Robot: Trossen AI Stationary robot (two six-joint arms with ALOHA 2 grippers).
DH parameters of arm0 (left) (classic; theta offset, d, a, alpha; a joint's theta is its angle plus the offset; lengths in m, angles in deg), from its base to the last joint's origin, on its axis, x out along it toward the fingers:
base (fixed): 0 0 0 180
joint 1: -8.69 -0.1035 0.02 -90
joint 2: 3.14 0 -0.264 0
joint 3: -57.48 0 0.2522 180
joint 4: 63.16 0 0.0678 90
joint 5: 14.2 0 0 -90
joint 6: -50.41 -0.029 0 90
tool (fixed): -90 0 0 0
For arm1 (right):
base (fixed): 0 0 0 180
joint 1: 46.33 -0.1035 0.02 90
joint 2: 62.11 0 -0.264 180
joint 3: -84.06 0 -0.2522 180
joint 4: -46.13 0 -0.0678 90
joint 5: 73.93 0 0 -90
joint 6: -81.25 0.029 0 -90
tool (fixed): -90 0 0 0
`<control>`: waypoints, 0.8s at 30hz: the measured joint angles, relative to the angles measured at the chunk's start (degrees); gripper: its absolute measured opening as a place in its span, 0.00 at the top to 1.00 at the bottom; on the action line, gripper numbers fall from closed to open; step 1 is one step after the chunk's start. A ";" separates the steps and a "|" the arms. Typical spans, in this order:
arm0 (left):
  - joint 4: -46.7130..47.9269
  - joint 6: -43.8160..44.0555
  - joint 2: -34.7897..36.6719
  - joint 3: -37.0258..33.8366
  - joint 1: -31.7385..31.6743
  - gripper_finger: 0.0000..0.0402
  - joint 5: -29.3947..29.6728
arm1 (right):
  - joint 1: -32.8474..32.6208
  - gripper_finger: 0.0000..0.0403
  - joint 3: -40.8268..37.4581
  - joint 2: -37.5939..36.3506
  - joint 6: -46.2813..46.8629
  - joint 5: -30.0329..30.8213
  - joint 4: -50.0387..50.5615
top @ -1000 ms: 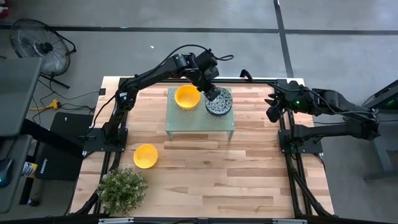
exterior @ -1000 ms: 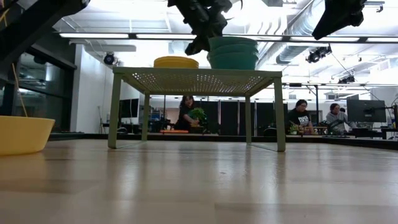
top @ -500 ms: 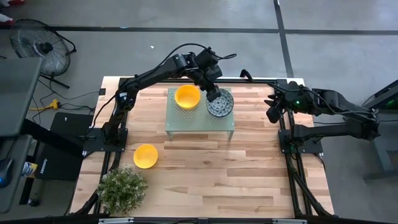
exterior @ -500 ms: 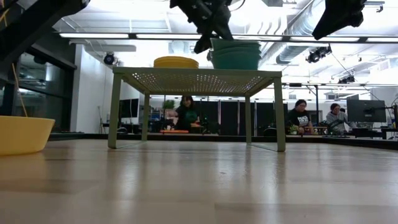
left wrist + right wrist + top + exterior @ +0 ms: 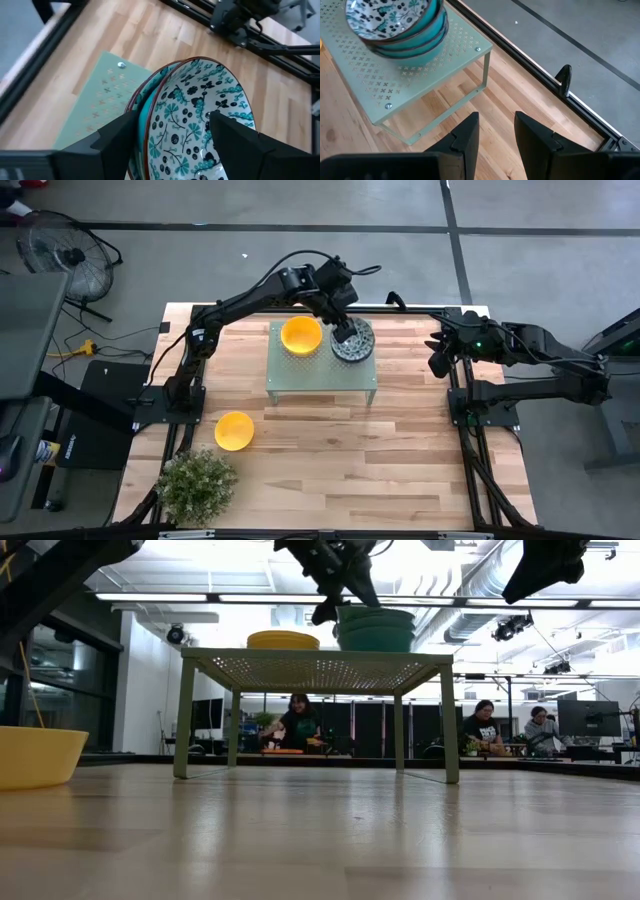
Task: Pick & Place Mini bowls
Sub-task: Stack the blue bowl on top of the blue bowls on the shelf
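High view, from the near edge of the table (image 5: 400,470) outward: a leafy potted plant (image 5: 196,483) stands at the near left corner, and just beyond it a lone yellow bowl (image 5: 234,430) sits open side up on the bare wood. Farther back, toward the far edge, the pale green perforated stand (image 5: 320,375) carries a second yellow bowl (image 5: 300,336) on its left half and a stack of patterned bowls (image 5: 355,345) on its right half, the two close together but apart. The left hand (image 5: 344,332) hangs directly over that stack; in the left wrist view its fingers (image 5: 120,132) are spread wide, one on either side of the top bowl's rim, gripping nothing. In the low view the stack shows as teal-sided bowls nested on the stand's top. The right hand (image 5: 438,360) waits near the table's right edge, fingers partly apart and empty.
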 joint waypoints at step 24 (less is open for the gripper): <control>0.02 8.83 0.00 0.00 -0.73 0.38 -3.66 | 0.02 0.72 0.00 0.07 2.39 -0.14 -0.02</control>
